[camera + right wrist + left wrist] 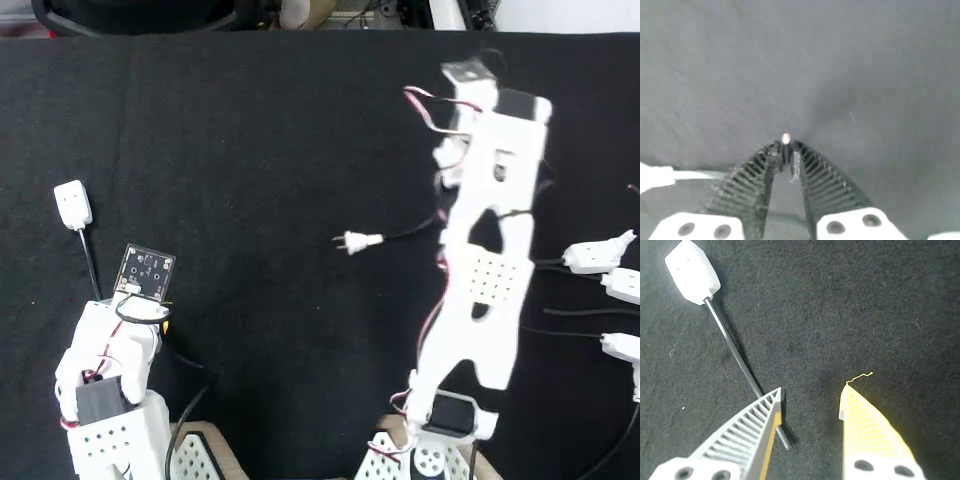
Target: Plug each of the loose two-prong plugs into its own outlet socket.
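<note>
Black table: left end effector hangs released over the cord of a white socket; right end effector clenched, tips together.

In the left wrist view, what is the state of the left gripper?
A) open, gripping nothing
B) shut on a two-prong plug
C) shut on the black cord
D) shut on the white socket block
A: the left gripper stands spread wide with nothing clamped; the black cord only passes one finger, and the white socket block lies apart from it.
</note>
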You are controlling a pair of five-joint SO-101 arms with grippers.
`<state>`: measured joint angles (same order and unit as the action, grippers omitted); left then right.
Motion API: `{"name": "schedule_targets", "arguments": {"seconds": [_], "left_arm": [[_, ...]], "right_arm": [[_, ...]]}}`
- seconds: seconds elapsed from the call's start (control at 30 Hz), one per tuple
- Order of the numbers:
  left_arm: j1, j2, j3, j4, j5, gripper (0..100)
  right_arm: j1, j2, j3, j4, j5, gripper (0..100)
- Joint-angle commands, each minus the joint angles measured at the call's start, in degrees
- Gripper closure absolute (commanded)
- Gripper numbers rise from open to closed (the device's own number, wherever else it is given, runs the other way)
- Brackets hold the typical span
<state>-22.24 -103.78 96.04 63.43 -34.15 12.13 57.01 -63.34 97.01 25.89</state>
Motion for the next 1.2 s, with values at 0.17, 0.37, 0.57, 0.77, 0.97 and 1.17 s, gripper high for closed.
{"name": "schedule_targets", "arguments": {"seconds": [0.17,0.37,0.57,0.77,0.97,1.17], "left_arm": [[0.0,-0.4,0.7,0.3,-0.3,81],[0.0,-0.4,0.7,0.3,-0.3,81],[0.0,-0.4,0.7,0.3,-2.0,81],[0.0,-0.4,0.7,0.3,-2.1,81],[0.1,-0.4,0.7,0.3,-2.1,81],[0.1,-0.4,0.7,0.3,-2.1,81]], "right_arm": [[-15.0,-3.6,-5.3,-9.6,-4.9,96.4],[-15.5,-4.0,-5.3,-11.2,-19.5,71.7],[-16.2,-4.1,-9.4,2.5,-22.9,73.0],[-15.1,-5.6,-7.8,4.3,-30.5,88.4],[-18.9,-16.8,15.3,4.3,-36.7,91.7],[-22.1,-32.0,40.5,3.6,-42.6,87.1]]}}
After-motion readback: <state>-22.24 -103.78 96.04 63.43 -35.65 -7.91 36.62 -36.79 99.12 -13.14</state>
